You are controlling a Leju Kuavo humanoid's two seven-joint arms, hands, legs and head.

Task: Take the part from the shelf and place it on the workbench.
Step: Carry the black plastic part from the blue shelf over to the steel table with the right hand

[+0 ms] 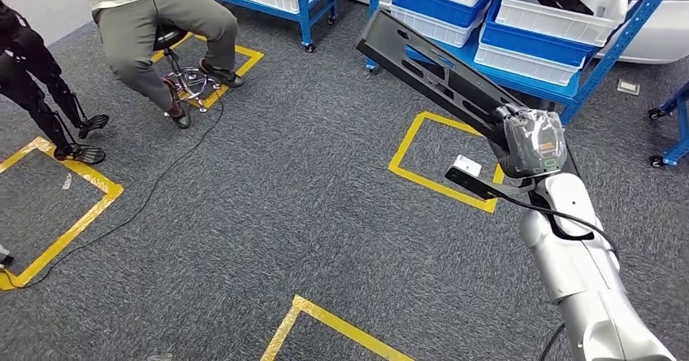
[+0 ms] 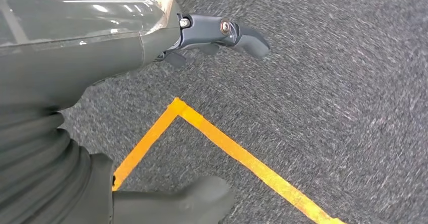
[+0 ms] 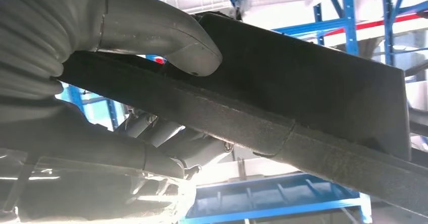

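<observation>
Our right hand (image 1: 532,141) grips the part (image 1: 431,64), a long black panel with slots, thumb (image 3: 166,37) pressed on one face and fingers under its edge. We hold it raised over the grey carpet (image 1: 309,206), its far end reaching toward the blue shelf (image 1: 585,68) of white bins. Our left hand (image 2: 222,35) hangs above yellow tape (image 2: 237,153), fingers apart, holding nothing.

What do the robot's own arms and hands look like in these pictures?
The right arm is glossy silver and rounded in segments, with a black cable along it. At its wrist sits a grey block in clear plastic wrap with an orange mark. The left hand has a grey ribbed cover, a thick grey thumb and darker fingers.
</observation>
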